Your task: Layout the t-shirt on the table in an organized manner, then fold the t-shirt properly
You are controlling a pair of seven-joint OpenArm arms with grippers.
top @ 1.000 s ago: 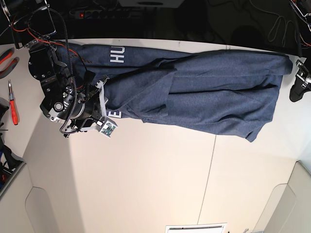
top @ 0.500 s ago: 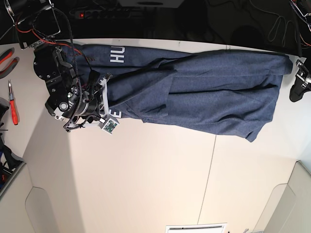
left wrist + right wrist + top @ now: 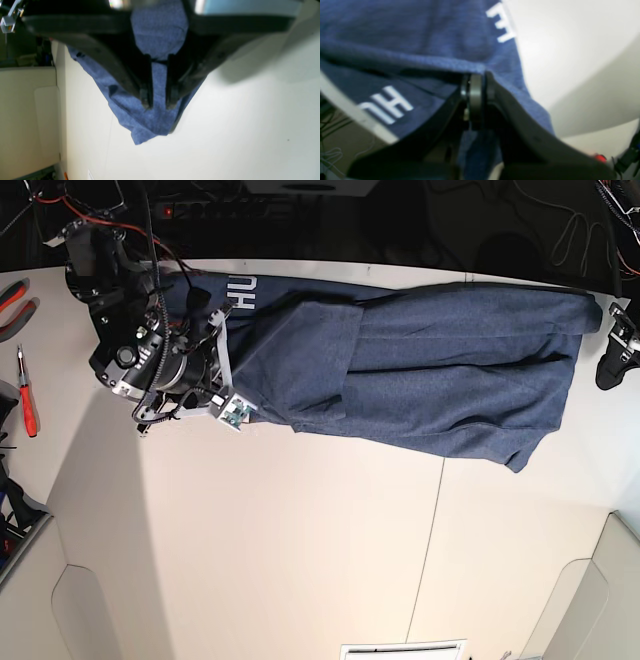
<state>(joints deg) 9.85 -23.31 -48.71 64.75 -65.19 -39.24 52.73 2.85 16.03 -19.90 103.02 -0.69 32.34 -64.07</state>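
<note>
White letters "HU" showed on the t-shirt, spread along the table's far edge, where the right gripper pinched a fold and the left gripper hovered slightly parted.

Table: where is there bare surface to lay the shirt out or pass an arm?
The table is bare across the whole near half, below the t-shirt, on both sides of the thin seam. It is crowded along the far edge, where the shirt lies, and at the right tool, shut on shirt fabric. Red-handled tools lie beyond it.
</note>
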